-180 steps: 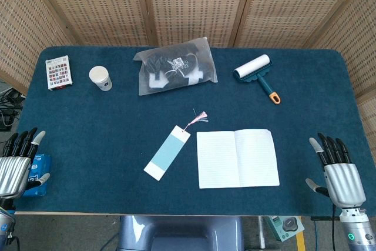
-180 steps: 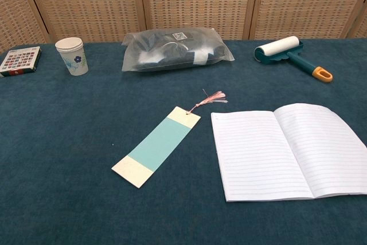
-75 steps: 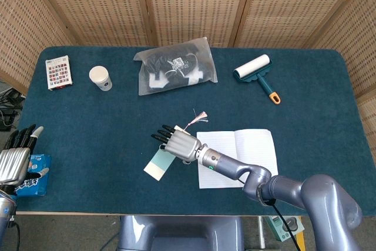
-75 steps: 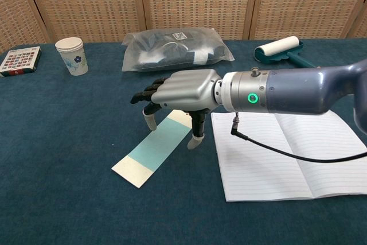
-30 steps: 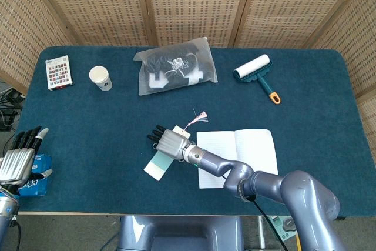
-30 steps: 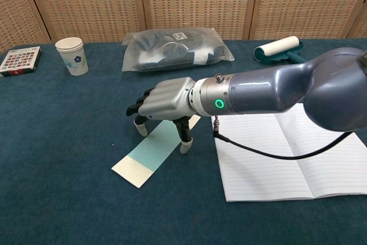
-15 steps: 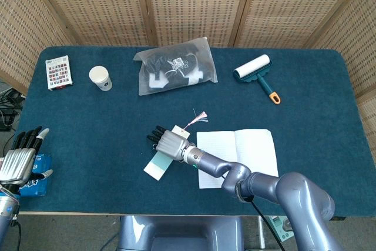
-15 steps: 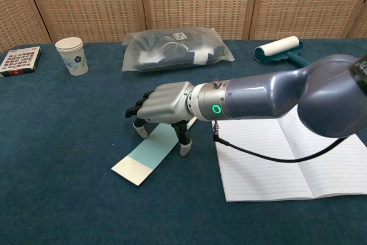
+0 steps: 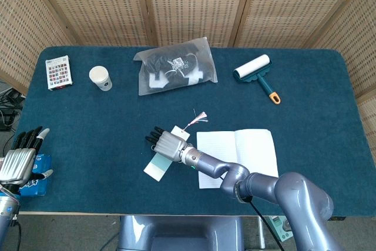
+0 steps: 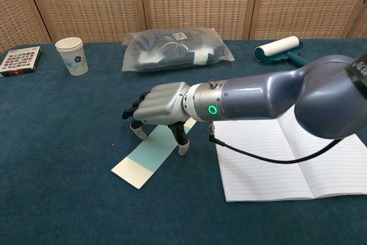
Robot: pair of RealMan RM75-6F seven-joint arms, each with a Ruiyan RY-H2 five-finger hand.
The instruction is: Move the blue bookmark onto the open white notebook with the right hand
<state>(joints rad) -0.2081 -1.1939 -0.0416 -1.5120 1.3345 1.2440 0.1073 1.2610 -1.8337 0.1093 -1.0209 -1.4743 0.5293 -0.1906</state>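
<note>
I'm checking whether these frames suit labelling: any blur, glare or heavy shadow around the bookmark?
Head view: sharp, even light, no glare; the right hand covers part of the blue bookmark. Chest view: also sharp, with only a soft shadow beneath the hand on the bookmark.

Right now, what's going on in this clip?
The robot's right hand is reaching across the open white notebook and sits low over the blue bookmark, fingers arched down around its upper part. The bookmark lies flat on the blue table, left of the notebook, so it has not been lifted or moved over yet. Whether the fingertips already touch the card is hard to tell. The left hand rests idle at the table's near left edge, holding nothing.
</note>
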